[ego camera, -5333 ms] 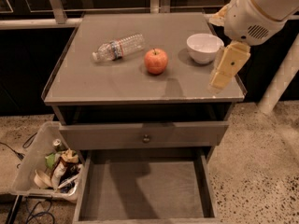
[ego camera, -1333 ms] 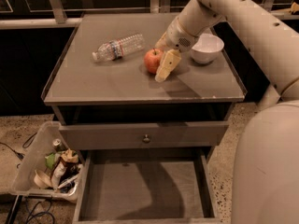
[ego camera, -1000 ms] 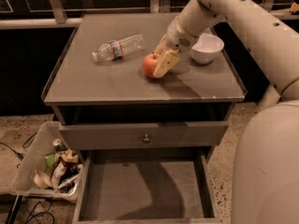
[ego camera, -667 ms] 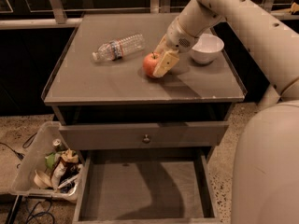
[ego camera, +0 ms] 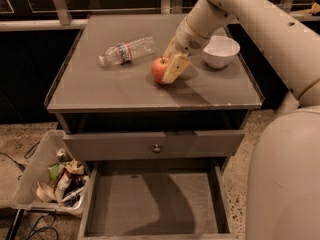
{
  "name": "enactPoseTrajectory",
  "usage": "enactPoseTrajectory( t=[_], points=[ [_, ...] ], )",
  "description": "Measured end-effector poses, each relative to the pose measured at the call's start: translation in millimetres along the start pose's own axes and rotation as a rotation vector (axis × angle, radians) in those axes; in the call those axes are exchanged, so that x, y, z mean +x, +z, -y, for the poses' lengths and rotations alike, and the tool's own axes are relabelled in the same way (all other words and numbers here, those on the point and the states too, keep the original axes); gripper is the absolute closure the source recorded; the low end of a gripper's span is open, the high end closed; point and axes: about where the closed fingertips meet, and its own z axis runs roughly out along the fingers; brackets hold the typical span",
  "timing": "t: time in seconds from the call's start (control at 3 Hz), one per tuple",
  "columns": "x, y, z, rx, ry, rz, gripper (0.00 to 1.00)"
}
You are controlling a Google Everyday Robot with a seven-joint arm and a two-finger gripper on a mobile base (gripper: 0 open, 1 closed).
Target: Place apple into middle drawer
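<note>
Tabletop: gripper beside the bowl, fingers closed on the apple; the middle drawer stands open below.

The robot is cased in smooth cream-white plastic. Its arm is a run of thick, rounded tubes coming in from the upper right of the frame, with a few small dark dots, like screw holes, along the widest segment. Near the wrist there is a greyish speckled patch. The hand, just right of centre in the upper half, ends in flat pale-yellow pieces. A big, plain, domed shell fills the lower right corner.
</note>
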Motion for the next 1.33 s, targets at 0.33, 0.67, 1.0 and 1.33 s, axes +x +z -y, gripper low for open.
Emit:
enactPoseTrajectory(
  t=[0.33,0.67,1.0,1.33],
  points=[
    [-12,-27,-18,0.031,-0.039,0.026,1.0],
    [-29,-71,-55,0.081,-0.104,0.097,1.0],
    [-30,-102,-100,0.123,-0.156,0.16,1.0],
    [-11,-110,-141,0.159,-0.169,0.173,1.0]
  ],
)
